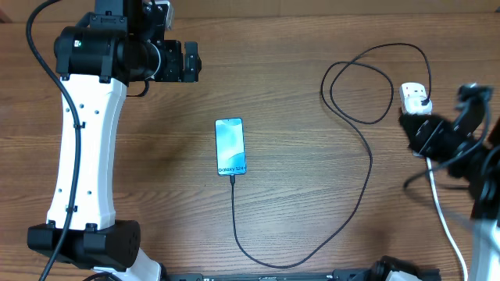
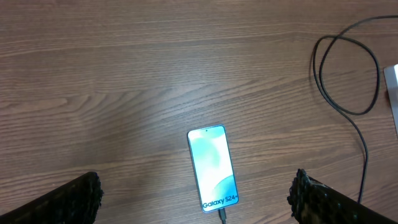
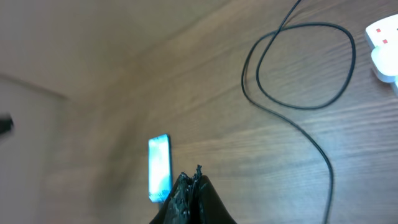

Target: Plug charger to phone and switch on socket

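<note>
The phone (image 1: 230, 146) lies flat mid-table with its light blue screen up; it also shows in the left wrist view (image 2: 213, 167) and the right wrist view (image 3: 159, 168). The black charger cable (image 1: 364, 168) is plugged into the phone's lower end, curves round the front, loops, and reaches a black plug in the white socket (image 1: 414, 97) at the right. My left gripper (image 1: 191, 62) is open and empty, high above the phone (image 2: 196, 190). My right gripper (image 1: 416, 131) is blurred just in front of the socket, with its fingers shut on nothing (image 3: 193, 180).
The white cord (image 1: 444, 215) runs from the socket toward the front right edge. The cable loop (image 3: 298, 65) lies left of the socket (image 3: 382, 40). The left arm's white link (image 1: 82, 156) stands over the table's left side.
</note>
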Robot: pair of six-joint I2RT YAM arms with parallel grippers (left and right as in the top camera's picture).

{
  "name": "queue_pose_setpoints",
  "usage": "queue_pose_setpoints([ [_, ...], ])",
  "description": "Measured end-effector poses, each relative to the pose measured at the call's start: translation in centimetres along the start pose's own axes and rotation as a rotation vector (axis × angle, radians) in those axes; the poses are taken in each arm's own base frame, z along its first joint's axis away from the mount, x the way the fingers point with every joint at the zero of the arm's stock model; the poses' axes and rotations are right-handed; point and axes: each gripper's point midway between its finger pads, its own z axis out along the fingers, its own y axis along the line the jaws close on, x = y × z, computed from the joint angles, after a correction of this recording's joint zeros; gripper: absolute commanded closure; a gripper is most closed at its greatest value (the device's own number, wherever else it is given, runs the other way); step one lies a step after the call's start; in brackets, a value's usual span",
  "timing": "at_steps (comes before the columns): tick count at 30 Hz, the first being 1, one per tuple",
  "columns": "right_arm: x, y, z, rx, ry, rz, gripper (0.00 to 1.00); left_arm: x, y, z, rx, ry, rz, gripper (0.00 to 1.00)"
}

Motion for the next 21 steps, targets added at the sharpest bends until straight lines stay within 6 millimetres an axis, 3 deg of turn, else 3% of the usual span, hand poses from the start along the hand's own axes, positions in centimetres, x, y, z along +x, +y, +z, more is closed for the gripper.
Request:
queue_pose_setpoints([
  [2, 1.2, 1.1, -0.9, 0.019, -0.003, -0.061, 0.95, 0.0, 0.0, 0.0, 0.0, 0.0, 0.0, 0.0],
  [8, 3.3, 2.1, -2.4, 0.047, 0.007, -0.131, 0.77, 0.0, 0.0, 0.0, 0.0, 0.0, 0.0, 0.0],
  [9, 3.7, 1.9, -2.4, 0.055, 0.021, -0.124, 0.55, 0.0, 0.0, 0.0, 0.0, 0.0, 0.0, 0.0],
  [10, 4.1, 1.6, -2.4, 0.067, 0.038, -0.114, 0.2, 0.0, 0.0, 0.0, 0.0, 0.0, 0.0, 0.01],
  [11, 4.4, 1.4, -2.4, 0.076, 0.053, -0.112, 0.0, 0.0, 0.0, 0.0, 0.0, 0.0, 0.0, 0.0],
  [21, 5.3, 0.4, -2.2, 0.12, 0.098, -0.092, 0.0, 0.0, 0.0, 0.0, 0.0, 0.0, 0.0, 0.0],
])
